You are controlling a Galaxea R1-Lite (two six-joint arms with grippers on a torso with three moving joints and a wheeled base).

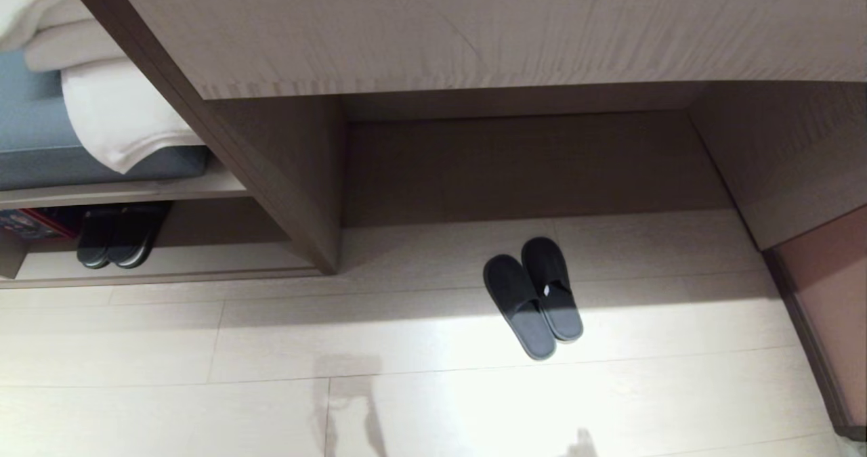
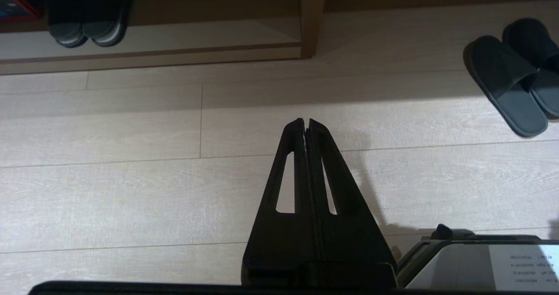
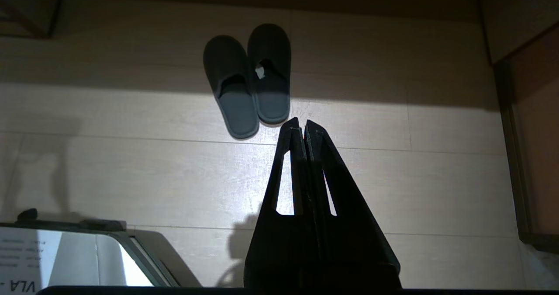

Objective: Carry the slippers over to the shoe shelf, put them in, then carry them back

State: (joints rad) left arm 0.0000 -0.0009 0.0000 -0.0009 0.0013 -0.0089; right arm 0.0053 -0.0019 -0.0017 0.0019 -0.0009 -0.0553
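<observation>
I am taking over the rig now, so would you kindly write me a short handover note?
Left gripper: shut, empty, above bare floor.
Right gripper: shut, empty, just short of the slippers.
Slippers: side by side on the floor, before the recess under the desk top.
Shoe shelf: to the left, holding another dark pair.
Done: nothing visible.
Left: pick up, shelve, bring back.

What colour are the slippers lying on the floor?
The slippers are dark grey-black, with lighter grey insoles at the heels. The head view shows it best.
</observation>
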